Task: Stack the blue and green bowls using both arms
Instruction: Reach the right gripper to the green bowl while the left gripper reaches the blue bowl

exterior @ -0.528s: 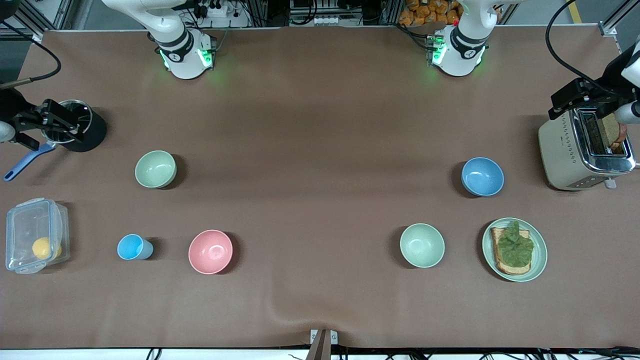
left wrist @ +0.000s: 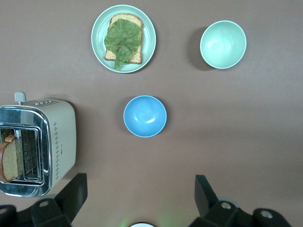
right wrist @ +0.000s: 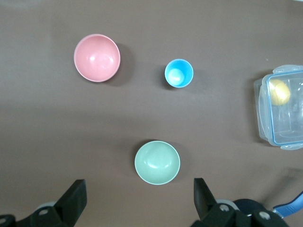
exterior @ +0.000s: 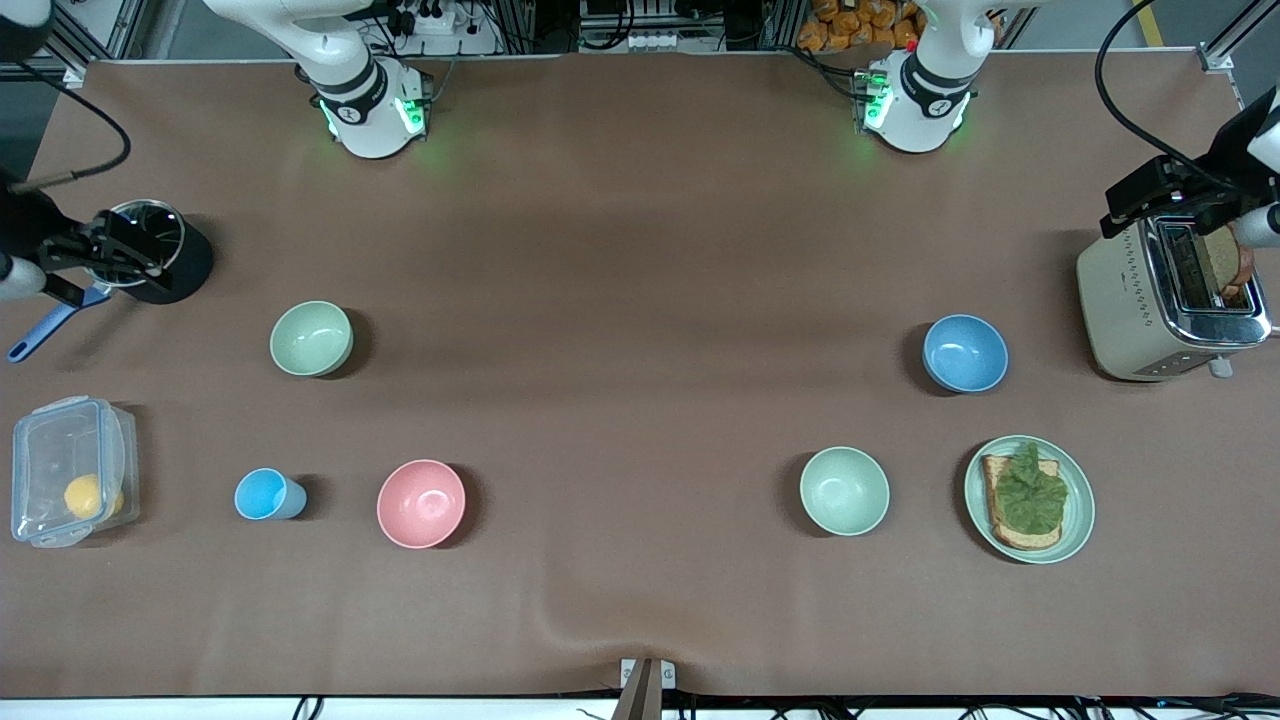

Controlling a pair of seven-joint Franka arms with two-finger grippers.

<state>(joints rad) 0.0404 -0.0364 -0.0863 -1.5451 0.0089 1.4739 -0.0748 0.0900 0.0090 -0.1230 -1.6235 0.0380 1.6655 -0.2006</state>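
Observation:
The blue bowl (exterior: 964, 353) stands upright toward the left arm's end of the table, beside the toaster; it also shows in the left wrist view (left wrist: 145, 116). The green bowl (exterior: 311, 338) stands upright toward the right arm's end; it also shows in the right wrist view (right wrist: 157, 162). My left gripper (exterior: 1180, 200) hangs open and empty high over the toaster's end (left wrist: 139, 183). My right gripper (exterior: 115, 250) hangs open and empty high over the black pot (right wrist: 138, 187). Neither touches a bowl.
A paler mint bowl (exterior: 844, 490) and a plate with toast and lettuce (exterior: 1075, 535) lie near the blue bowl. A toaster (exterior: 1120, 320), a pink bowl (exterior: 421, 503), a small blue cup (exterior: 266, 494), a clear box holding something yellow (exterior: 65, 470) and a black pot with a blue handle (exterior: 40, 330) are also on the table.
The right gripper has shifted slightly over the black pot. The left gripper has barely moved. The bowls have not moved.

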